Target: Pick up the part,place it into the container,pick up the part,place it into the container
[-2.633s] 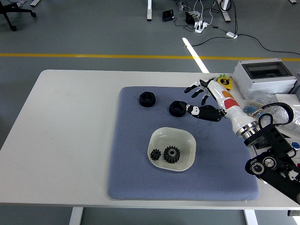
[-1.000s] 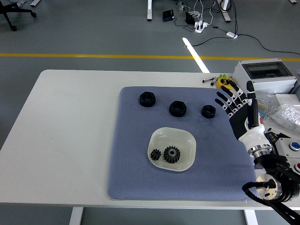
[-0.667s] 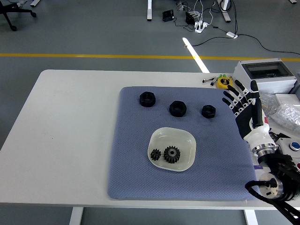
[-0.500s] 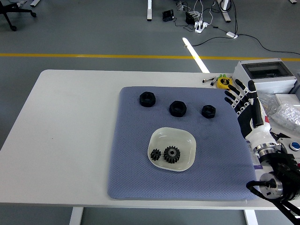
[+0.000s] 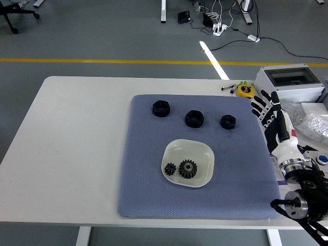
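Holding nothing, my right hand (image 5: 270, 119) sits at the right edge of the frame, fingers (image 5: 258, 102) spread apart and pointing toward the top, just over the right border of the blue-grey textured mat (image 5: 154, 189). White forearm and black wrist joint run down to the lower right corner. My left arm doesn't show anywhere.

Mat lies on the white table (image 5: 77, 143), filling the centre-right of it. Three black nut-like parts in a loose row across the upper part of the mat: left black hex nut (image 5: 161, 108), middle black nut (image 5: 194, 118), small right black nut (image 5: 228, 121). All three rest on the mat, apart from each other and apart from my hand; the small one is nearest to my fingers.

Shallow white rounded-square dish (image 5: 203, 151) sits on the mat below the row, centre of frame. Inside it: small black gear (image 5: 170, 168) on the left and larger black gear (image 5: 187, 168) just beside it on the right, both lying flat; touching or not, can't tell.

Upper right of the table: grey plastic box with a clear lid (image 5: 289, 82), a yellow tape measure (image 5: 245, 90) to its left, clear plastic bags (image 5: 313, 124) at the right edge. Grey floor with a yellow line (image 5: 102, 61) across the top of the frame, cables and a power strip (image 5: 219, 28) beyond.
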